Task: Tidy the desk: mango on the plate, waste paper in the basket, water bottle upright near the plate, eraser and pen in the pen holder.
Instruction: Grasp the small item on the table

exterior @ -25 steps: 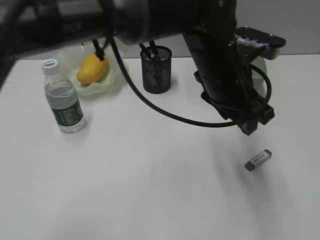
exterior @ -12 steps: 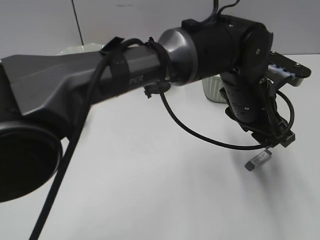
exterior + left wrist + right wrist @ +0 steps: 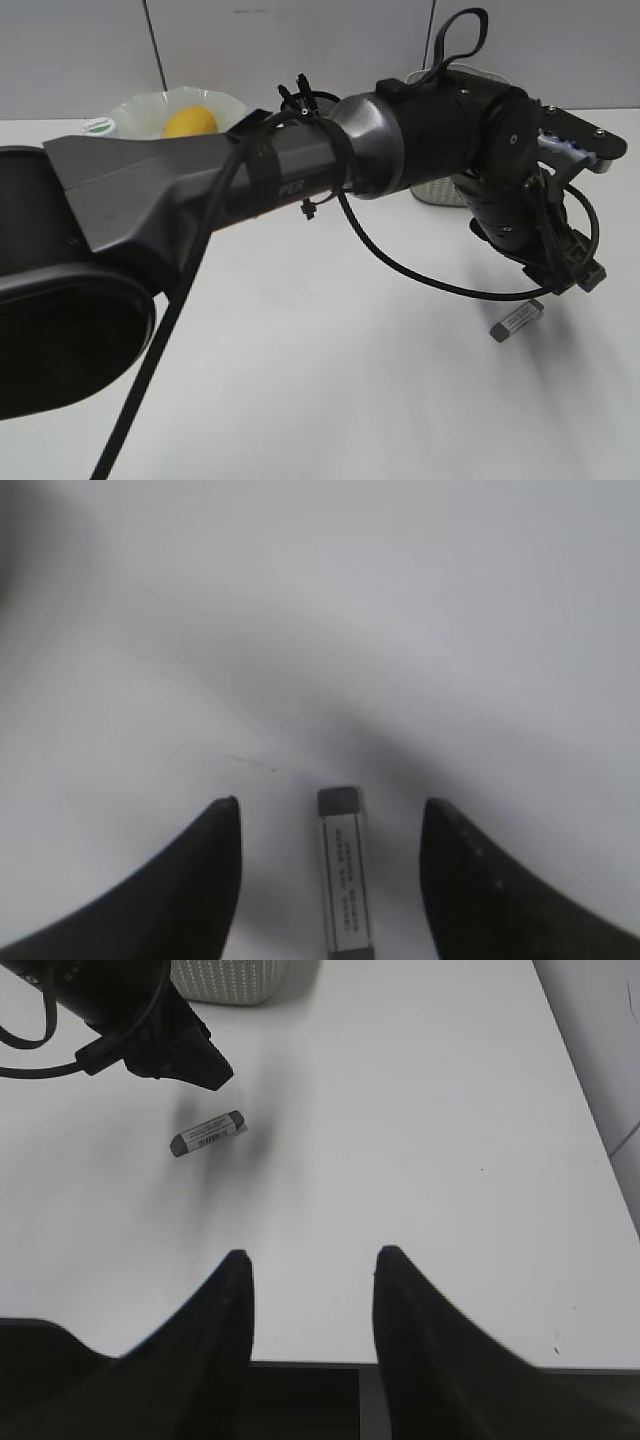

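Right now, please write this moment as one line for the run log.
left hand: open, above eraser, no contact | right hand: open, empty | eraser: flat on desk | mango: on plate

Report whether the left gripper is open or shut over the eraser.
Open. In the left wrist view the left gripper stands with its fingers apart above the eraser, touching nothing.

You have the eraser [image 3: 516,322] lying flat on the desk [image 3: 330,400] at the right — below the left gripper's [image 3: 330,825] two fingers, touching neither. The basket [image 3: 440,188] stands behind it, toward the back edge. Far left at the back, the mango [image 3: 190,122] sits on the plate [image 3: 135,110] — the water bottle [image 3: 98,126] just left of it.
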Tool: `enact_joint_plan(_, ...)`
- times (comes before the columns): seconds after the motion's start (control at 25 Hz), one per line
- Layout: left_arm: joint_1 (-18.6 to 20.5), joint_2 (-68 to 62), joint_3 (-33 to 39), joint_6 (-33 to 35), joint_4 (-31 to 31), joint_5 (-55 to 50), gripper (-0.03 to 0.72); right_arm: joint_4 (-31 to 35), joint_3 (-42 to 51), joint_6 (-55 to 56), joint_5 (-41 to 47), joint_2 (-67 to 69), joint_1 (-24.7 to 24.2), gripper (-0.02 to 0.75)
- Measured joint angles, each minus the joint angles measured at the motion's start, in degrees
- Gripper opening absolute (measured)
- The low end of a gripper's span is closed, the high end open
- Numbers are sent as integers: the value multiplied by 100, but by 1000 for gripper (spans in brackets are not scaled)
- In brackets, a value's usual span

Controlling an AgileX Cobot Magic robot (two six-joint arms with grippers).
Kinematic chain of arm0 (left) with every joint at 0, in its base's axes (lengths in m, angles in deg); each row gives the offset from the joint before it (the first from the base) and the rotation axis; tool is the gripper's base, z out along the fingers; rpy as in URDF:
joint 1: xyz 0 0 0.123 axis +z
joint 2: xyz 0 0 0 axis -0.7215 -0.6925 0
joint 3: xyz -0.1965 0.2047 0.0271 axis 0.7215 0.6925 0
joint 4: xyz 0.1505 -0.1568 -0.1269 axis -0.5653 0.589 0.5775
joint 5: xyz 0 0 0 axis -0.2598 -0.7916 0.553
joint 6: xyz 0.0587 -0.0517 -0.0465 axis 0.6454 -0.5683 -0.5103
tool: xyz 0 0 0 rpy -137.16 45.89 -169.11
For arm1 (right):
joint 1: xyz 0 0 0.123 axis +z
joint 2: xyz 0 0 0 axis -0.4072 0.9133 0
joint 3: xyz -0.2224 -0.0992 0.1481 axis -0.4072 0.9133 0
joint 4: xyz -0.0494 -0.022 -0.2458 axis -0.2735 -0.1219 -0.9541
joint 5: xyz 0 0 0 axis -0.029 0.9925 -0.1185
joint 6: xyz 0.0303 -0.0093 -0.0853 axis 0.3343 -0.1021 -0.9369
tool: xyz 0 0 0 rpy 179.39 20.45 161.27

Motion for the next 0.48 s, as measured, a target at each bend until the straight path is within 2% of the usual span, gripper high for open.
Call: enact_joint_plan(0.48, 0, -419, -7, -15, 131, 65, 417, -3, 0, 2, 0, 0, 0, 330)
